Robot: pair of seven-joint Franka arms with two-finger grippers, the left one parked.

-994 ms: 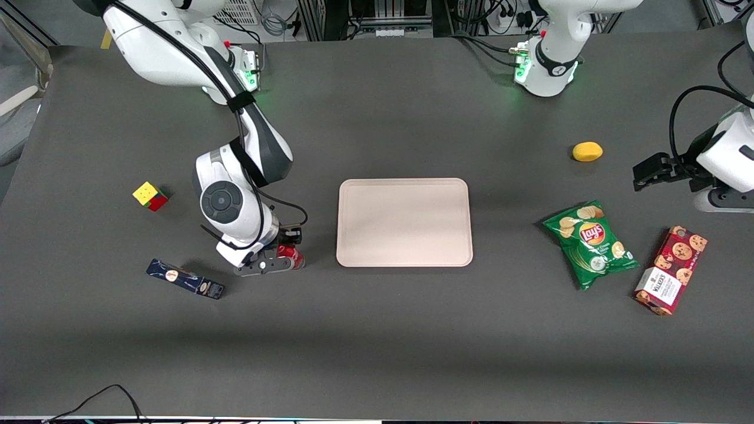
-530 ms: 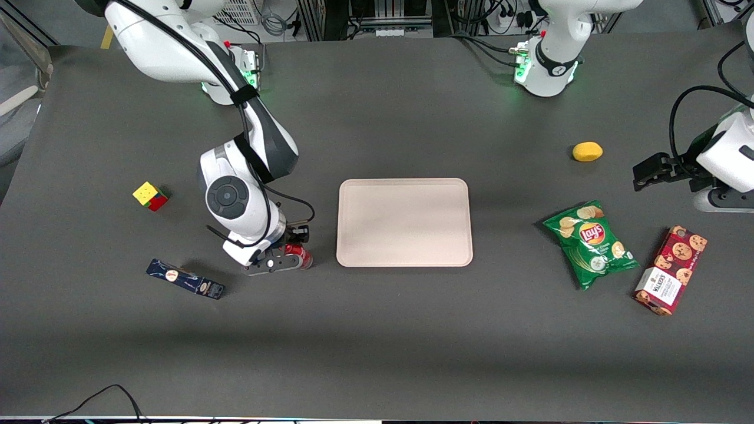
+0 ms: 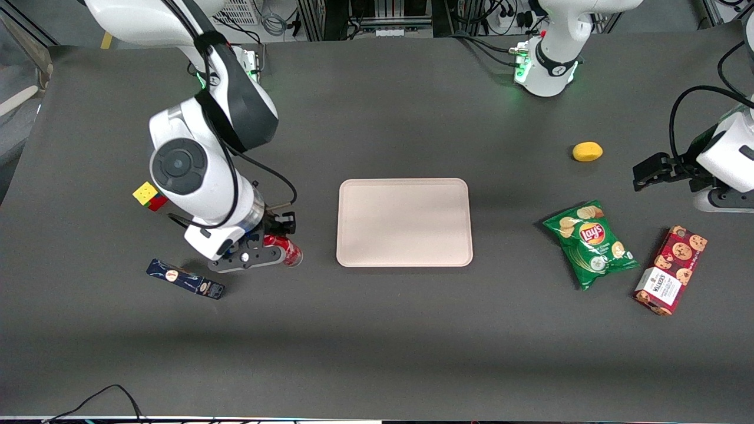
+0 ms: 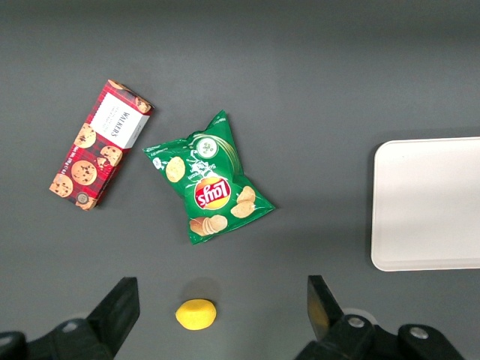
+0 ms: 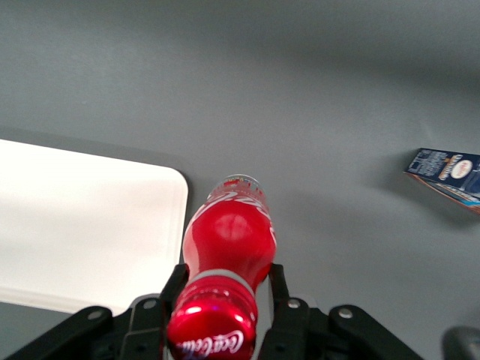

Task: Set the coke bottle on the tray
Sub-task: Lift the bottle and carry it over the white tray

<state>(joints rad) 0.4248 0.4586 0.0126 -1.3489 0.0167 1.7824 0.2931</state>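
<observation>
Inspection of the front view, running from its left edge to its right, finds a multicoloured cube (image 3: pixel 150 195) at mid-height, partly covered by the working arm, and a dark blue oblong box (image 3: pixel 185 278) lying flat lower down. Next comes the gripper (image 3: pixel 272 249), left of centre and just short of the tray's edge; its fingers are clamped around the coke bottle (image 3: pixel 282 249), and the right wrist view confirms this, showing the gripper (image 5: pixel 225 296) pinching the coke bottle (image 5: pixel 227 259) just under the cap, body hanging down over the dark table (image 5: pixel 330 97) with the tray (image 5: pixel 82 225) close alongside. Judgement: the grasp is made and the carry is the step in hand, placement not yet done. The next move calls for a short sideways travel toward the tray (image 3: pixel 404 222) at frame centre, enough height for the bottle's base to pass its low rim, then a level descent onto the bare floor before letting go; a narrow bottle may topple if freed at a tilt. Right of the tray lie a green chip bag (image 3: pixel 589 242), a yellow lemon-like object (image 3: pixel 587 151) above it, and a red cookie box (image 3: pixel 671 270) near the frame's right edge. The table (image 3: pixel 377 330) is a uniform dark grey mat; cabling and equipment racks line the top of the frame.
</observation>
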